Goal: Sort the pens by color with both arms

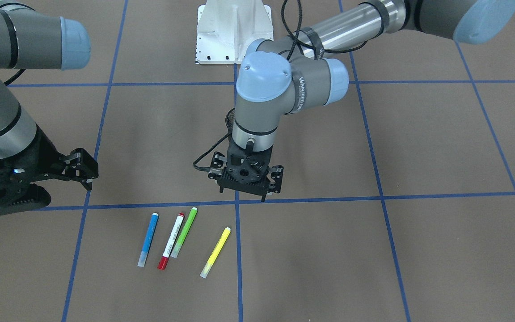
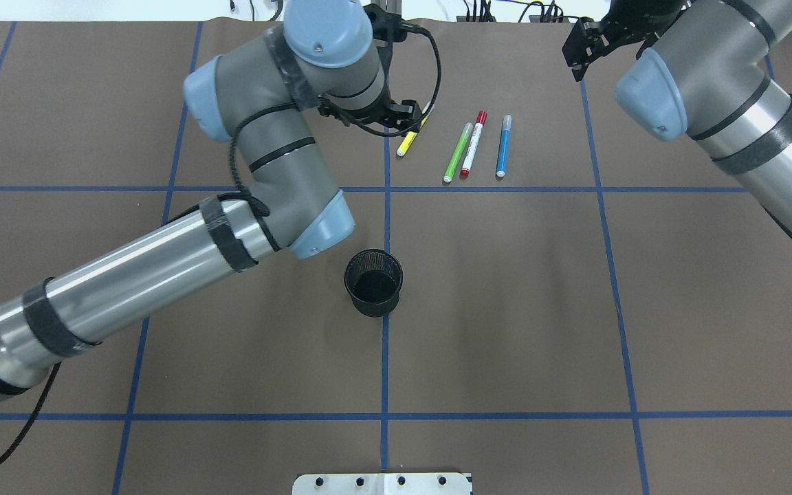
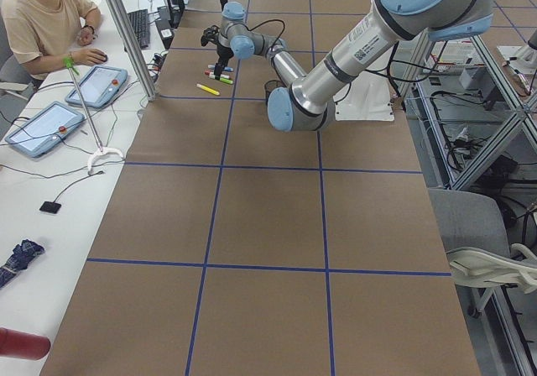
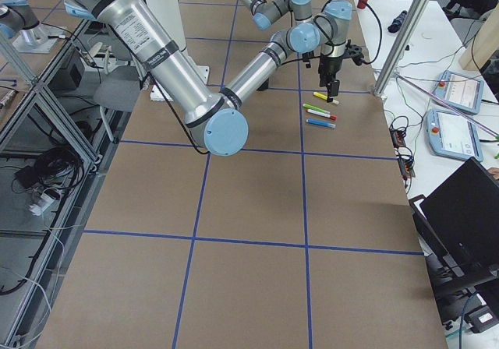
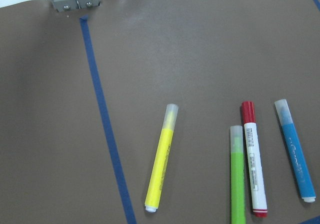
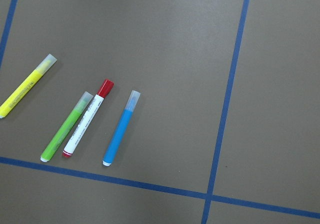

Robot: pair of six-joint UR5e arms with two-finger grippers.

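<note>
Overhead exterior: all four pens lie flat in one taped square; order is yellow pen (image 2: 408, 143), green pen (image 2: 458, 152), red-capped white pen (image 2: 473, 144), blue pen (image 2: 503, 146); green and red-capped are just beside each other; black mesh cup (image 2: 373, 282) stands upright well apart. Left gripper (image 1: 245, 193) hangs above the table near the yellow pen, jaws spread, empty; right gripper (image 1: 90, 174) sits out past the blue pen, jaws apart, empty.

**A:** any room to get fingers in there?

**B:** tight in the middle: green pen (image 1: 184, 232) and red-capped pen (image 1: 170, 240) lie just beside each other, barely a gap. The yellow pen (image 1: 215, 252) has bare paper (image 1: 311, 259) both sides, and the blue pen (image 1: 148, 239) has it on its outer side. The mesh pen cup (image 2: 373, 282) sits well apart.
</note>
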